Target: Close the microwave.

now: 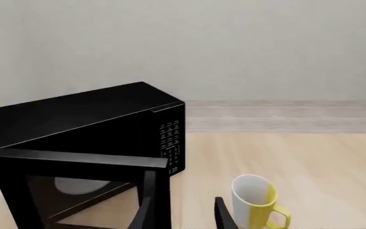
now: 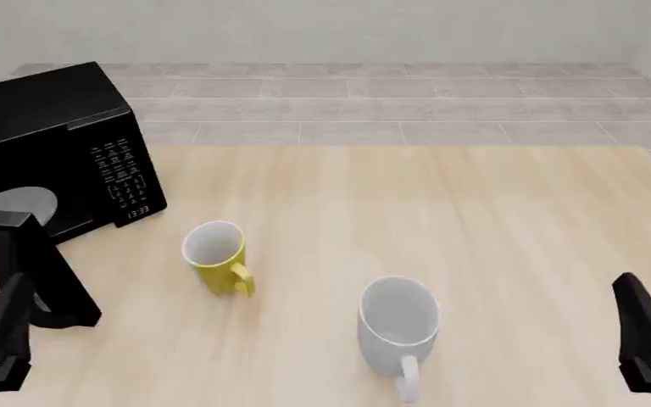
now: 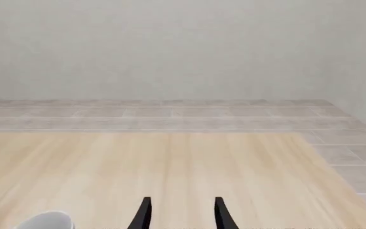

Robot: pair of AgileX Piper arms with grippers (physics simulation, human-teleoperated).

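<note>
Nearest you, both claws sit low at the near edge of the surface [image 2: 473, 212]. The left claw [image 1: 181, 214] has its fingers spread w/ nothing between them, and the right claw [image 3: 179, 213] is likewise parted and empty, well off to the right.

Just ahead of the left claw is the swung-out door [image 1: 75, 191] of the microwave [image 2: 43, 127], which sits at the far left of the surface. The door stands wide open, its free edge close to your left fingers; whether they touch it I can't tell. A white mug [image 2: 398, 326] and a yellow mug [image 2: 216, 254] lie mid-surface, both apart from the microwave.

Looks like the approach step: door not yet pushed. Next move prob calls for getting the left claw onto the door's outer face near the free edge, then sweeping it back toward the keypad [image 2: 119, 178] side till it shuts. Watch the yellow mug, it's near your path.
</note>
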